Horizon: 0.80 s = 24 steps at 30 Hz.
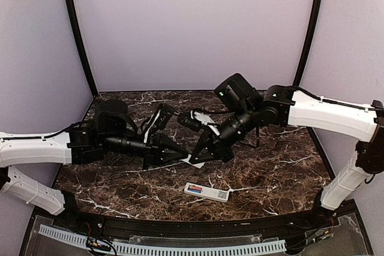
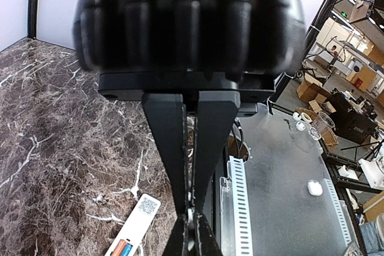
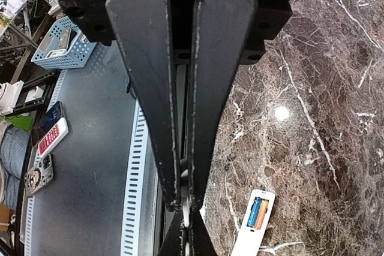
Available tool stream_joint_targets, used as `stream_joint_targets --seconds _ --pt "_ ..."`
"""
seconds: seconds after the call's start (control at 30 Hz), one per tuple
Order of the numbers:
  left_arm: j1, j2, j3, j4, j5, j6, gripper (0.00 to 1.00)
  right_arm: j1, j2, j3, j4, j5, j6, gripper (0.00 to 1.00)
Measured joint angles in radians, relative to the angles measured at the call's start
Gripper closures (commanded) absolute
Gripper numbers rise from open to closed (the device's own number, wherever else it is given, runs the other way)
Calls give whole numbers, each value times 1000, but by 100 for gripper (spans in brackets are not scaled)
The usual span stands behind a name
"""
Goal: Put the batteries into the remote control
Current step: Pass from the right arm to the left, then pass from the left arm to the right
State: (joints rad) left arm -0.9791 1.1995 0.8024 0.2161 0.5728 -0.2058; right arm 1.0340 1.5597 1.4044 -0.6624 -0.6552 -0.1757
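Top external, both end effectors [image 1: 191, 159] closed, apparently pinching white piece [image 1: 195, 161]

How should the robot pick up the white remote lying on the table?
The remote control lies flat, label side up, with the batteries showing at one end. It is long and slim, so I would come straight down from above and pinch its two long edges near the middle, clear of the batteries. Both claws look shut now, so one must open first.

Both arms reaching inward low over the table, left gripper [image 1: 180, 155] closed, right gripper [image 1: 200, 153] closed, tips nearly meeting
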Motion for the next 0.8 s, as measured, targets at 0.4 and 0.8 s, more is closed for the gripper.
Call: stream_joint_targets --seconds 0.4,0.8 --pt "23 -18 -24 -47 -126 -76 100 -11 -102 -154 146 166 39 37" --pt "141 89 -82 -35 -122 -252 100 24 -210 -567 524 478 179 12"
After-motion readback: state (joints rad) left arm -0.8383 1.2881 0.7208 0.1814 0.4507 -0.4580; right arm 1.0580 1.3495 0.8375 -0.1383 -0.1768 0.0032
